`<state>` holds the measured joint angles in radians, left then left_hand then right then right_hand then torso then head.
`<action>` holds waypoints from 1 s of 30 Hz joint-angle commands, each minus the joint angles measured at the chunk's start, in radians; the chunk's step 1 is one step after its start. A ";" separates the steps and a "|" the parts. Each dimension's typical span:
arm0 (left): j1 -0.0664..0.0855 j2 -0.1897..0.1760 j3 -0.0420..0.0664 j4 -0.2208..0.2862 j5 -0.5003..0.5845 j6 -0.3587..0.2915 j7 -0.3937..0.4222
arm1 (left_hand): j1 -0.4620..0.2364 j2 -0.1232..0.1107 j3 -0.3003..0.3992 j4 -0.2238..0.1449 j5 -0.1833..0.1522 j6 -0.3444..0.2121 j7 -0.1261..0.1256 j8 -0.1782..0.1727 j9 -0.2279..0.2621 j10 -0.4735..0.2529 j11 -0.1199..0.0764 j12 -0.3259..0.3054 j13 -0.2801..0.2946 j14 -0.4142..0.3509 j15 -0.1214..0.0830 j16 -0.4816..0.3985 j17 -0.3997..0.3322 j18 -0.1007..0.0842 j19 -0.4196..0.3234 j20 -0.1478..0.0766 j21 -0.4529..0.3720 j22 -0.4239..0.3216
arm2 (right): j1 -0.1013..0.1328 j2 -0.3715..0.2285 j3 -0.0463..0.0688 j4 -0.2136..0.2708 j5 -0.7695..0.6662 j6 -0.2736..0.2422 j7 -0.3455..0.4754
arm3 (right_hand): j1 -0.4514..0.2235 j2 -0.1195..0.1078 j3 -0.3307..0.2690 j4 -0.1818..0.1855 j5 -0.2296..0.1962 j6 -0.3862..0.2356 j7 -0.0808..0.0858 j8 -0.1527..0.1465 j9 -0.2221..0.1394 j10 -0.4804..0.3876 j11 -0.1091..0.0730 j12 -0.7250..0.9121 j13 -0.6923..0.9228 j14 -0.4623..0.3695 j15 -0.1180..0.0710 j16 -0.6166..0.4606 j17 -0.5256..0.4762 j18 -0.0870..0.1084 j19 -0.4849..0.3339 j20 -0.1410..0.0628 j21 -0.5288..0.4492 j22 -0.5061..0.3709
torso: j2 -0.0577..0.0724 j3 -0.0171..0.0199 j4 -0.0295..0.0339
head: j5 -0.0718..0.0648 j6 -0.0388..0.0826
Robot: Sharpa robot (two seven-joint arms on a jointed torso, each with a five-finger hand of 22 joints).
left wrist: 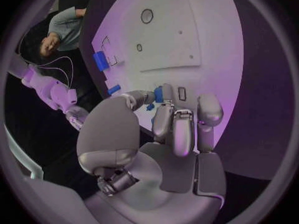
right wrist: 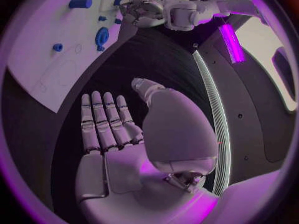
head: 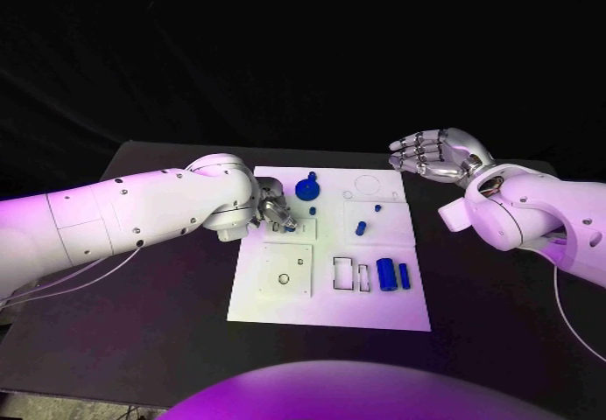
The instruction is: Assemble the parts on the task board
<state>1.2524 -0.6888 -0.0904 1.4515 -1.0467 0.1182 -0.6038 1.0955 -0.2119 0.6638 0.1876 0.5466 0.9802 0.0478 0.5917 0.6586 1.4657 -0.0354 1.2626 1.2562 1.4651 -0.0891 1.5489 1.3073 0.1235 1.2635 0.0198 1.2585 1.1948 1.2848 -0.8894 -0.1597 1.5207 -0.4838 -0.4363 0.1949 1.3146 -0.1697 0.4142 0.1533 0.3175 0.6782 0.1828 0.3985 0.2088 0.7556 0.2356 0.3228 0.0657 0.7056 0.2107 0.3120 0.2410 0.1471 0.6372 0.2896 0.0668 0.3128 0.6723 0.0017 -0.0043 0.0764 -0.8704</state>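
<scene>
1. Left hand (head: 276, 213) at task board (head: 331, 306) left edge, fingers curled over a small blue part (left wrist: 159, 94); actual grip: can't tell.
2. Risk: loose pinch drops the part off-slot.
3. Right hand (head: 429, 153) off board's far-right corner, spread, empty.

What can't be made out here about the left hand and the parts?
- Head view: left hand visible beside its own arm; grip unclear.
- Left wrist view: fingers cover the small blue part; contact cannot be told.
- Head view: small blue parts on the task board too small to identify.
</scene>
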 commanded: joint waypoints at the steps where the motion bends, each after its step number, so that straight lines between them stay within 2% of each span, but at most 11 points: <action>1: 0.000 0.005 0.000 -0.003 0.002 0.025 -0.007 | -0.002 0.011 0.204 -0.198 -0.016 0.013 -0.016 0.007 0.003 0.044 -0.006 -0.001 0.001 0.097 -0.004 0.006 0.218 -0.018 0.006 0.001 0.003 0.002 | -0.001 0.000 0.000 0.002 -0.003 0.015 0.004 | -0.008 0.001 0.001 0.004 0.004 0.003 0.097 0.003 -0.001 0.006 0.001 0.004 -0.002 -0.001 0.004 -0.007 -0.001 -0.005 -0.007 0.000 -0.004 -0.001 | 0.000 -0.0002 -0.0013 | 0.001 -0.002; 9: 0.000 0.015 0.000 -0.007 0.005 0.034 -0.007 | -0.015 0.013 0.193 -0.189 -0.034 0.018 -0.019 0.014 0.008 0.047 -0.007 0.001 0.004 0.098 -0.004 0.008 0.223 -0.019 0.007 0.002 0.001 0.005 | -0.001 -0.001 0.000 0.003 -0.003 0.014 0.004 | -0.008 0.001 0.001 0.004 0.004 0.003 0.097 0.003 -0.001 0.006 0.001 0.004 -0.002 -0.001 0.004 -0.007 -0.001 -0.005 -0.007 0.000 -0.004 -0.001 | 0.000 0.0006 -0.0016 | -0.001 -0.002; 15: 0.000 0.021 0.000 -0.011 0.010 0.038 -0.011 | -0.050 0.022 0.156 -0.149 -0.098 0.017 -0.026 0.028 0.022 0.048 -0.012 0.001 0.005 0.099 -0.006 0.009 0.225 -0.019 0.010 0.002 -0.010 0.003 | -0.001 -0.001 0.000 0.004 -0.003 0.015 0.003 | -0.009 0.001 0.001 0.005 0.006 0.003 0.097 0.004 -0.001 0.006 0.001 0.004 -0.002 -0.001 0.004 -0.007 -0.001 -0.005 -0.007 0.000 -0.004 -0.002 | 0.000 0.0003 -0.0008 | -0.003 -0.002; 17: 0.001 0.023 0.000 -0.013 0.011 0.040 -0.012 | -0.063 0.023 0.143 -0.132 -0.134 0.014 -0.029 0.030 0.027 0.049 -0.014 0.001 0.005 0.098 -0.007 0.008 0.224 -0.019 0.011 0.001 -0.016 0.002 | -0.001 -0.001 0.000 0.004 -0.003 0.016 0.003 | -0.009 0.001 0.001 0.005 0.006 0.003 0.097 0.004 -0.001 0.006 0.001 0.004 -0.002 -0.001 0.004 -0.007 -0.001 -0.005 -0.007 0.000 -0.004 -0.002 | -0.001 0.0004 -0.0005 | -0.003 -0.002; 27: 0.001 0.028 0.000 -0.024 0.012 0.039 -0.016 | -0.086 0.021 0.108 -0.094 -0.174 0.013 -0.033 0.031 0.030 0.049 -0.016 0.003 0.008 0.098 -0.009 0.008 0.224 -0.019 0.015 -0.001 -0.024 0.000 | -0.001 0.000 0.000 0.003 -0.003 0.021 0.001 | -0.011 0.001 0.000 0.006 0.009 0.003 0.098 0.004 -0.002 0.005 0.001 0.004 -0.002 -0.001 0.004 -0.007 -0.002 -0.005 -0.009 0.000 -0.004 -0.004 | -0.001 0.0001 0.0005 | -0.005 -0.002; 30: 0.002 0.029 0.000 -0.027 0.012 0.039 -0.017 | -0.092 0.021 0.096 -0.078 -0.197 0.013 -0.034 0.029 0.031 0.049 -0.017 0.003 0.009 0.098 -0.010 0.008 0.224 -0.019 0.016 -0.001 -0.028 0.000 | -0.001 0.000 0.000 0.003 -0.003 0.022 0.001 | -0.011 0.001 0.000 0.006 0.009 0.003 0.098 0.004 -0.002 0.005 0.001 0.004 -0.002 -0.001 0.004 -0.007 -0.002 -0.005 -0.009 0.000 -0.004 -0.004 | -0.001 0.0000 0.0005 | -0.005 -0.002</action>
<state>1.2549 -0.6631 -0.0898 1.4248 -1.0442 0.1396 -0.6193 1.0141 -0.1911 0.7524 0.1101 0.3542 0.9812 0.0343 0.6178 0.6875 1.4652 -0.0432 1.2625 1.2646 1.4687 -0.0928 1.5528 1.3073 0.1236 1.2715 0.0190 1.2340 1.1958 1.2844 -0.8898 -0.1597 1.5228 -0.4835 -0.4332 0.1935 1.3147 -0.1697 0.4142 0.1533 0.3218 0.6782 0.1828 0.3985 0.2081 0.7556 0.2356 0.3228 0.0650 0.7056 0.2107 0.3081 0.2400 0.1471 0.6372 0.2896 0.0668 0.3102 0.6716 0.0019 -0.0039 0.0711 -0.8727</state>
